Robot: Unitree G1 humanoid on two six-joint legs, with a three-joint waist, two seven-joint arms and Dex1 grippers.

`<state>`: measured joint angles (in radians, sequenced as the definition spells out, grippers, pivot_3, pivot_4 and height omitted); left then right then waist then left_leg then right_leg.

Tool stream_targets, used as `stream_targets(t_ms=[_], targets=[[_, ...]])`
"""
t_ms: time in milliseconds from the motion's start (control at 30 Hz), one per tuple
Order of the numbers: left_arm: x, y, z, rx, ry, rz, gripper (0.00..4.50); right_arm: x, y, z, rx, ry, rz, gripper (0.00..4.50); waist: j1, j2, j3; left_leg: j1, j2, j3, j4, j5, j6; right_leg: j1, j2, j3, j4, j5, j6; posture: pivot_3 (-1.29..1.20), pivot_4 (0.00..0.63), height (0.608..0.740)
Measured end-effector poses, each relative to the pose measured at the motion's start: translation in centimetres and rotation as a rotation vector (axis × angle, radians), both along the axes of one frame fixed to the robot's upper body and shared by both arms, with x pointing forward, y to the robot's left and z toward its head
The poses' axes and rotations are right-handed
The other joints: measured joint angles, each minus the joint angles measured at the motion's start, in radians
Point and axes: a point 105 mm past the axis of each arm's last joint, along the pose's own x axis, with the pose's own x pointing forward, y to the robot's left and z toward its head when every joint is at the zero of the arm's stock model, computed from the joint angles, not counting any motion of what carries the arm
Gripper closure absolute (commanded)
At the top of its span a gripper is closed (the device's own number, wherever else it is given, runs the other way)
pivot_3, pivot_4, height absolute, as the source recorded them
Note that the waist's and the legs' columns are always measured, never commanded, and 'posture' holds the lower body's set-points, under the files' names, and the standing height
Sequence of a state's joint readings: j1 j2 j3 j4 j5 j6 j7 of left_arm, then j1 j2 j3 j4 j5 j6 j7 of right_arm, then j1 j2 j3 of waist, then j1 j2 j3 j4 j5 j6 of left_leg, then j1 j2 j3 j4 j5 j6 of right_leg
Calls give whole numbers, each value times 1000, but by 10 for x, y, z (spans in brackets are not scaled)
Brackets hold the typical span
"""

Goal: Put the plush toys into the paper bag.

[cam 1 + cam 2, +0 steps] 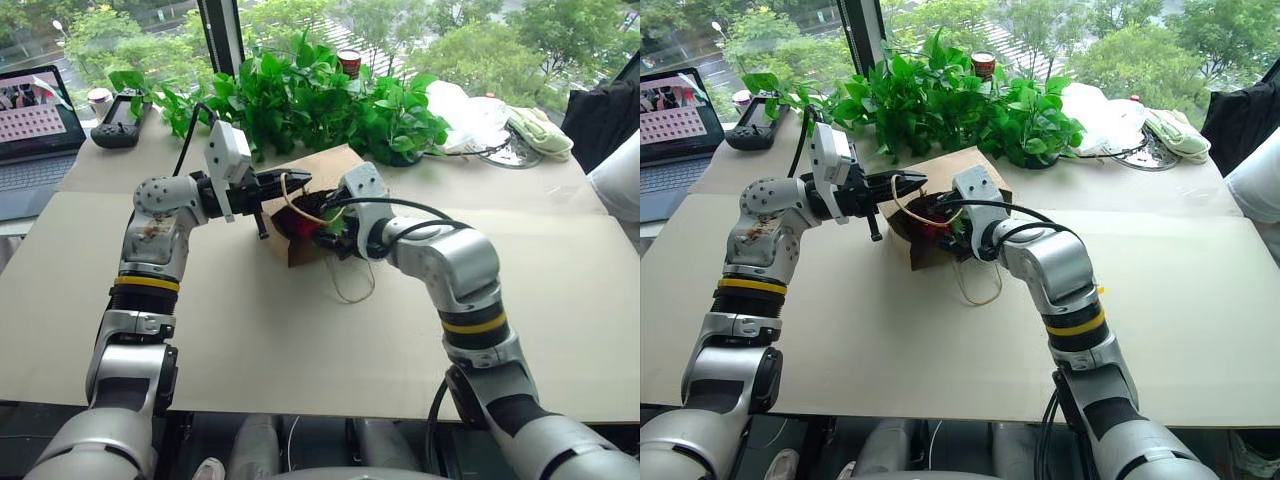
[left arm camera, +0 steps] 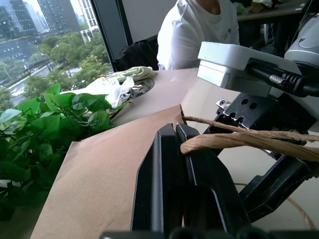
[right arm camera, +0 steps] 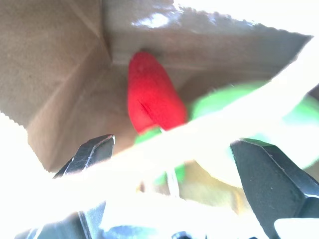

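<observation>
The brown paper bag (image 1: 325, 165) lies on its side on the table, its mouth facing me. My left gripper (image 1: 298, 183) is shut on the bag's upper cord handle (image 2: 239, 142) at the rim and holds the mouth up. At the mouth my right gripper (image 3: 173, 143) stands open, with nothing between its fingers. Inside the bag lie the red plush toy (image 3: 152, 97) with its green tip and, beside it, the rounded green plush toy (image 3: 224, 104). The red one also shows from the head (image 1: 298, 222). The bag's other handle (image 1: 352, 285) trails loose on the table.
Leafy plants (image 1: 310, 100) stand right behind the bag. A laptop (image 1: 35, 125) and a black controller (image 1: 120, 125) sit at the back left, a white plastic bag (image 1: 465, 115) at the back right. A person in a white shirt (image 2: 199, 25) sits beyond the table.
</observation>
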<state>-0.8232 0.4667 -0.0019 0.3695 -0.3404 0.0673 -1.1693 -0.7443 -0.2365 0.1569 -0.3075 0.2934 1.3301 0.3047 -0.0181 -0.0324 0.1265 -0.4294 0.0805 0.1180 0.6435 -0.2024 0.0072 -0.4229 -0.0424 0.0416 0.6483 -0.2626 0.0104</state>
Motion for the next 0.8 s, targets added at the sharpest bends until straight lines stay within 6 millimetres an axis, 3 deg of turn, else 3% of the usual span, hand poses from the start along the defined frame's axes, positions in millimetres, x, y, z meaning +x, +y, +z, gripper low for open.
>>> stream_targets(t_ms=[200, 533, 633, 800], targets=[[0, 0, 0, 0, 0, 0, 4500, -25, -10, -23, -13, 93, 21, 431, 1, 0, 0, 0, 0, 0, 1, 0, 0, 0, 0, 0, -1, 0, 0, 0, 150, 740], [0, 0, -1, 4, 0, 0, 4500, -35, 0, -65, -43, 195, -5, 431, 2, 0, 0, 1, -1, -1, 1, 0, 0, 0, 0, 1, -1, 0, 0, 0, 150, 740], [0, 0, -1, 5, 0, 1, 4500, -34, 1, -69, -44, 200, -11, 1068, 3, 0, 0, 1, -1, -1, 1, 0, 0, 0, 0, 1, -1, 0, 0, 0, 150, 740], [0, 0, -1, 5, 0, 1, 4500, -33, 6, -73, -48, 182, -1, 2782, 1, 0, 0, 2, -1, -1, 1, 0, 0, 0, 0, 1, -1, 0, 0, 0, 150, 740]])
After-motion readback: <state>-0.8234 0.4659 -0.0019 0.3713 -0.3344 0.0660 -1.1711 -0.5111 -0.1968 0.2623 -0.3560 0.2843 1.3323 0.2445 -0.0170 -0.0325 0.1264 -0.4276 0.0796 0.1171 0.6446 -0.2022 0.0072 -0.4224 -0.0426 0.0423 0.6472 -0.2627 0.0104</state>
